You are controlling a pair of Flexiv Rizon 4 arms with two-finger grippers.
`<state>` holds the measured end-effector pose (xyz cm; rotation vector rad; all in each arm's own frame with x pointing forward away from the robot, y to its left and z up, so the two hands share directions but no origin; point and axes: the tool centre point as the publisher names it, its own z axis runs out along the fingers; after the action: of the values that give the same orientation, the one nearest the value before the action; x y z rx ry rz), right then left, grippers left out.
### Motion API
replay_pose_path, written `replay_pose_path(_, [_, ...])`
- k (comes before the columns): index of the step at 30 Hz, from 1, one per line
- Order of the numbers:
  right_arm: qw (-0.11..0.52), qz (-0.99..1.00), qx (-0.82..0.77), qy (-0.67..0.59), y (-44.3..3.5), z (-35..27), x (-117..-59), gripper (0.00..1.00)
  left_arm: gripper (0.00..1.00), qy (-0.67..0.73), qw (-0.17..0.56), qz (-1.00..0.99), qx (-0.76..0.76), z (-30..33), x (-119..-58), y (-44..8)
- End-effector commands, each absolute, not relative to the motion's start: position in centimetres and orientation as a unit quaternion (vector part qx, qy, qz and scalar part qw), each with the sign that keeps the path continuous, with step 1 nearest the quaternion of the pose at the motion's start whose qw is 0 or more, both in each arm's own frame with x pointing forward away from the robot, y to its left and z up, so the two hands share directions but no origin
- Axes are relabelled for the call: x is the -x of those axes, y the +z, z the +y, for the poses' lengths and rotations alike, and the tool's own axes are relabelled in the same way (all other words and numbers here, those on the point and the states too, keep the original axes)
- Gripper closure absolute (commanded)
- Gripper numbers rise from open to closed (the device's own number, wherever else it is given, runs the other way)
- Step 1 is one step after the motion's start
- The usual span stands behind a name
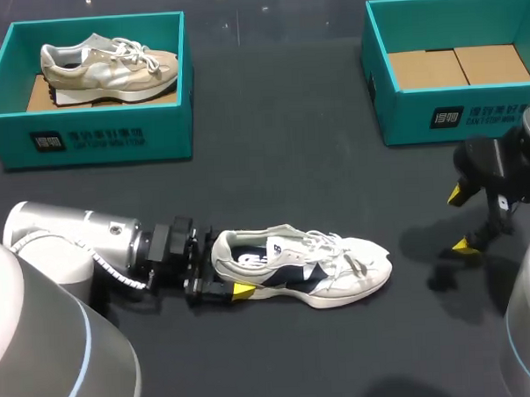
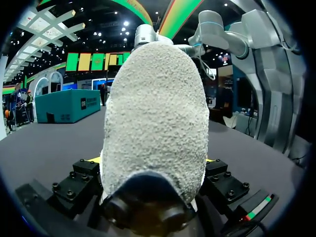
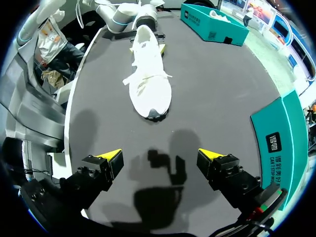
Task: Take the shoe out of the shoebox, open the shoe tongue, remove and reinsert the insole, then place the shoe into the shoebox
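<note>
The white shoe [image 1: 303, 267] lies on its sole on the table [image 1: 291, 180], out of the empty shoebox [image 1: 472, 115], toe towards the right gripper [image 1: 459, 218]. The left gripper [image 1: 228, 269] pinches the heel from both sides, and in its wrist view the heel fills the gap between the fingers. The right gripper's jaws are spread, and it hangs over bare table well apart from the toe. With only the heel held, a pull on the tongue or insole would likely swing the toe or drag the heel free, and the loose laces could snag a finger.
</note>
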<state>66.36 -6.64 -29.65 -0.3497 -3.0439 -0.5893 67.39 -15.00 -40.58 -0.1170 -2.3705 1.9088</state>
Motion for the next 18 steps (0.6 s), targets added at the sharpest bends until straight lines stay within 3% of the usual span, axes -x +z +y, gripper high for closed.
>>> replay_pose_path(1, [0.041,-0.974,0.160,-0.155,-28.6,-4.8,-67.8,0.00,1.00,0.626,0.048,-0.778,0.038,-14.9,-67.3,-40.5])
replay_pose_path(10, [0.046,-0.960,0.259,-0.095,-27.6,-2.2,-68.1,0.00,1.00,0.626,0.048,-0.778,0.038,-14.9,-67.3,-40.5])
replay_pose_path(18, [0.012,-0.947,0.317,-0.055,-27.2,0.8,-67.0,0.00,1.00,0.626,0.048,-0.778,0.038,-14.9,-67.3,-40.5])
